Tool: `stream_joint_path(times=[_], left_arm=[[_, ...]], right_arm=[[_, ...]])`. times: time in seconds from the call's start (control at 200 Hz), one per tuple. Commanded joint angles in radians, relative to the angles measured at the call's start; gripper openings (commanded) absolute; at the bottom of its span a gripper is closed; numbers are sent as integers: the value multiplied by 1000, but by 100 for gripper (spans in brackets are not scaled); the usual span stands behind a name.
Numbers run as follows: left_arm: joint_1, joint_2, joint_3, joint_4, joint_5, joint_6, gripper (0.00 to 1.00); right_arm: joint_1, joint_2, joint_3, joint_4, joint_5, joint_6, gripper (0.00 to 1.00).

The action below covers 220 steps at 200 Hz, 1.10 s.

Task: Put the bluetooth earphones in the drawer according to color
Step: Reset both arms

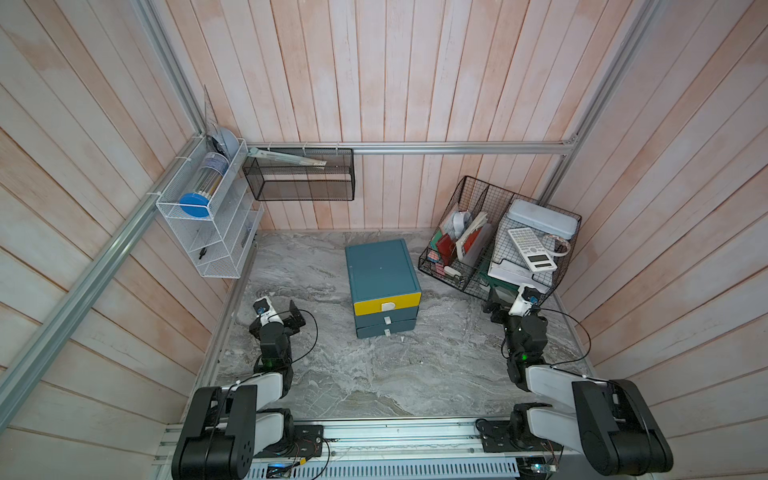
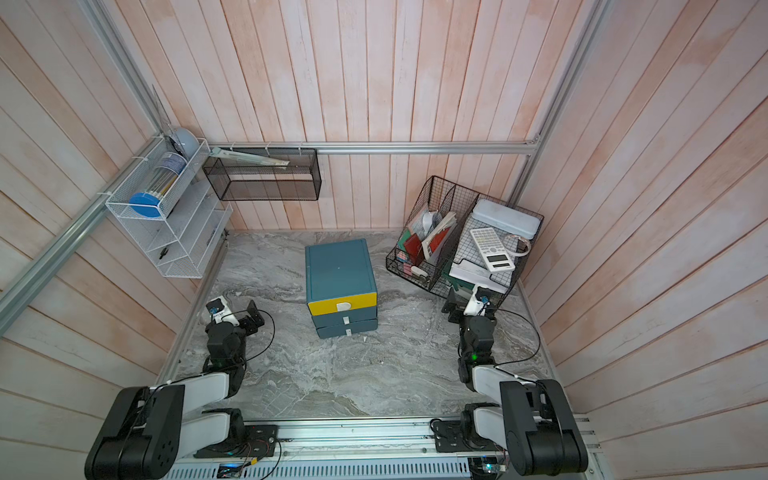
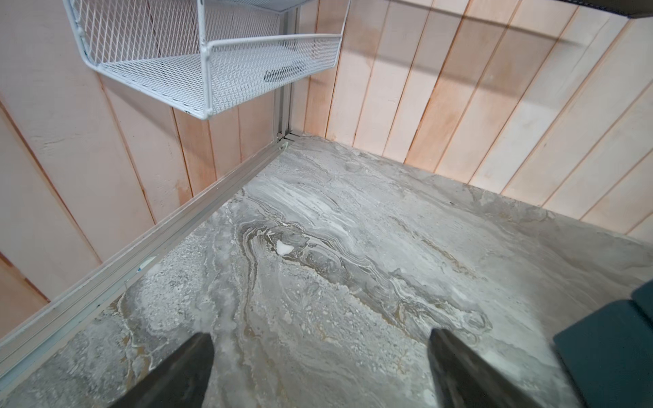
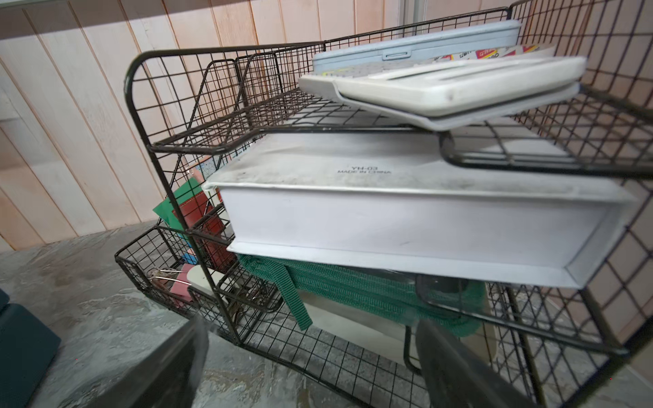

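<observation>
The drawer [image 1: 380, 270] [image 2: 338, 270] is a dark teal cabinet in the middle of the marble table, with a yellow top front [image 1: 386, 305] and two teal fronts below, all pushed in. A corner of the drawer shows in the left wrist view [image 3: 618, 353] and in the right wrist view [image 4: 21, 339]. No bluetooth earphones are in view. My left gripper [image 1: 298, 316] [image 2: 253, 316] [image 3: 319, 339] stands open over bare table, left of the drawer. My right gripper [image 1: 496, 301] [image 2: 455, 301] [image 4: 311, 325] is open and empty at the front of the wire basket.
A black wire basket [image 1: 440, 266] [image 4: 141, 116] at the back right holds a calculator [image 1: 532, 249], a white box [image 4: 406, 219] and green webbing. A white mesh shelf [image 1: 208, 232] [image 3: 212, 70] hangs on the left wall, a black mesh shelf [image 1: 299, 178] on the back wall.
</observation>
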Motion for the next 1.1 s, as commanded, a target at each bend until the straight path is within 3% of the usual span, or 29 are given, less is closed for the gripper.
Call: stream_joint_path(times=[0.0,0.18,0.375,0.495,0.62,0.83,0.965,1.095], left_arm=[[6,52,58,143,-44,40,100],[7,268,7,473,-37,47,100],[-6,264,84,314,-3,94,100],[-16,266,93,303,-9,104,100],[-22,266,97,293,-19,110,100],[-30,267,98,296,-33,116,100],[-34,269,101,293,-46,119,100],[-36,269,113,266,-56,119,100]], right_arm=[[-9,20,35,79,2,-16,98],[-11,-21,15,51,49,-66,98],[-56,-36,7,27,37,-66,98],[-66,-15,-27,38,80,-89,98],[-80,110,-47,212,-19,-91,98],[-77,351,43,298,-103,-153,98],[-82,281,113,44,-79,-147,98],[-82,320,66,192,-70,-130,98]])
